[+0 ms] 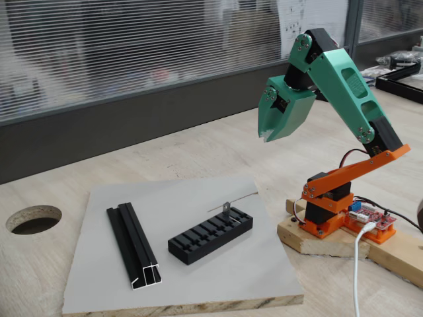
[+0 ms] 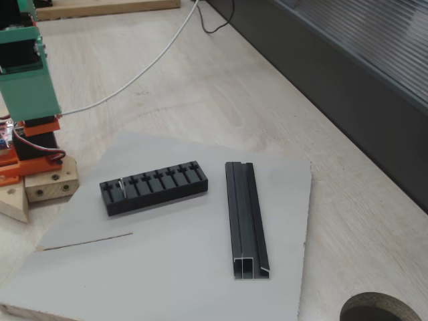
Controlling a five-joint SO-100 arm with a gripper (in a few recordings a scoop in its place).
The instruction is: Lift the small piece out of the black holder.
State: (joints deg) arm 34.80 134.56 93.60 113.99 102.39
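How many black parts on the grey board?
2. The black holder with the slotted top lies nearer the arm's base, the small piece standing in its second slot from the end. The black channel rail lies apart on its far side. Nothing appears hidden.

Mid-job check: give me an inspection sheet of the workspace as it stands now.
Surface: grey board lying on a wooden table.
Job's things: small piece standing in the second slot from the end of the black holder.
Clutter: black channel rail beside the holder; thin line on the board.
Grippers: gripper raised, clear of the holder; jaws shut.
Cables: white cable across the table.
Surroundings: round hole in the table; window blinds behind.
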